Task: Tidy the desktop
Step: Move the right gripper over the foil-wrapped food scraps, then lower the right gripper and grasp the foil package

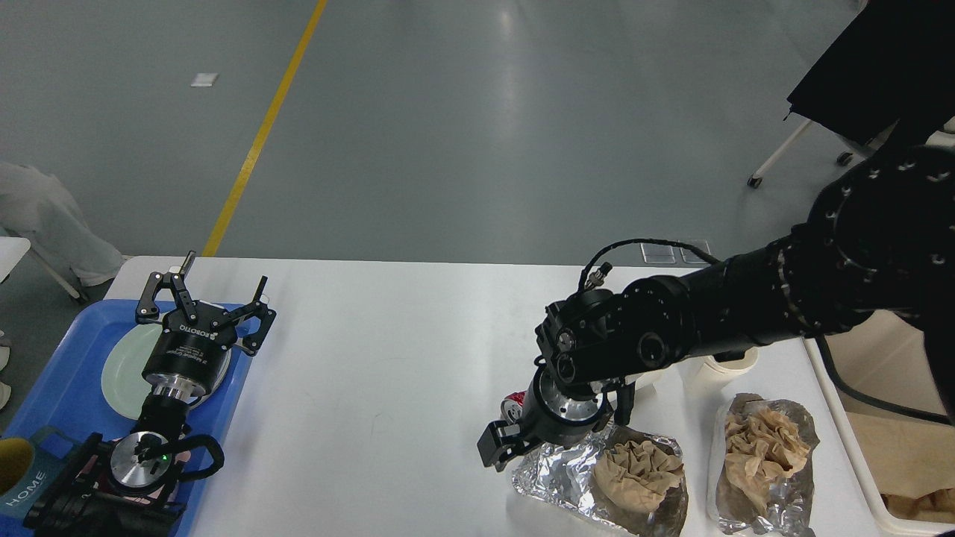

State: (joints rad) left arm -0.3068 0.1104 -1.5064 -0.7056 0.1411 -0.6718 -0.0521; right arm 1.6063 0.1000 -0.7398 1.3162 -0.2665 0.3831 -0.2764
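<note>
Desktop (388, 350) bears two foil wads (597, 477); left jaws agape, right's too.

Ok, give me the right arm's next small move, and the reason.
Probably ease the right gripper down onto the near foil sheet at its left edge: it hangs right there, and the foil and its brown paper wad still litter the desktop.

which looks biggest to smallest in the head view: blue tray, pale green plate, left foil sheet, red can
1. blue tray, partly cut off by the frame
2. left foil sheet
3. pale green plate, partly hidden; close to the foil, so unsure
4. red can, mostly hidden
</note>
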